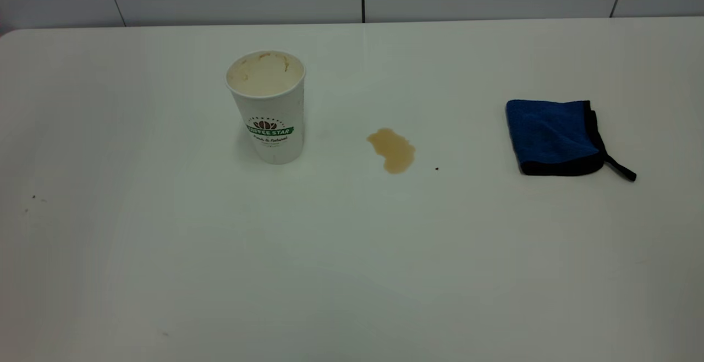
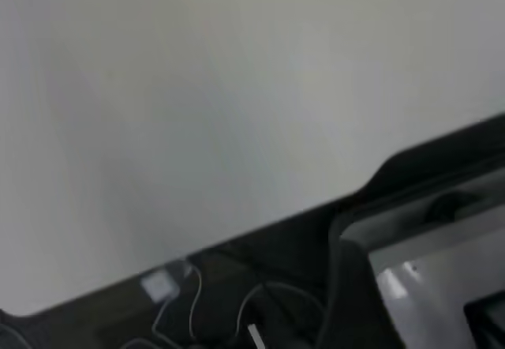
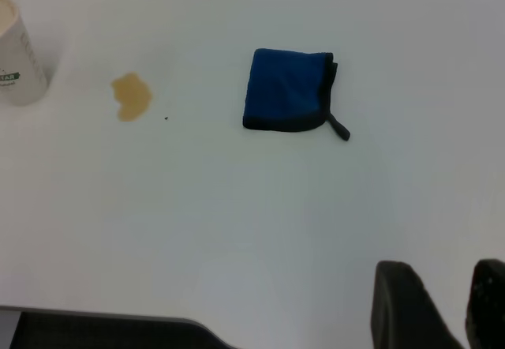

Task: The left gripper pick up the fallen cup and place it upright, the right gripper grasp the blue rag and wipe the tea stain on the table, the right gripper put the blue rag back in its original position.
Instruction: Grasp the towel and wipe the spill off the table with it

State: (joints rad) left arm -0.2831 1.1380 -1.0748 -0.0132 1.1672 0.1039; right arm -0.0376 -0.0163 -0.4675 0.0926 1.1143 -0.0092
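The Coffee Star paper cup [image 1: 268, 107] is seen standing upright on the white table [image 1: 352, 274], mouth up, inside stained tan. The tea stain [image 1: 392, 150] is seen as a light-brown blotch on the tabletop, between the cup and the blue rag [image 1: 555, 137], touching neither. A tiny black speck [image 1: 436, 168] is noted just beside the stain on the rag side.

The rag is laid flat and folded, black edging and loop strap on the side away from the stain.

Right gripper [image 3: 446, 305]: only two dark finger tips are caught at the edge of the right wrist view, with a gap between them and nothing held, so it is read as released. It is held above bare table, well apart from everything. From it, the rag [image 3: 286, 90] is the nearest thing, ahead; the stain [image 3: 131, 96] lies farther off beyond the rag, and the cup [image 3: 19, 57] farthest, past the stain.

Left gripper: no part of it can be made out for certain in any view. Bare table [image 2: 237, 104] and its dark edge are given by the left wrist view, but the gripper's state cannot be told.
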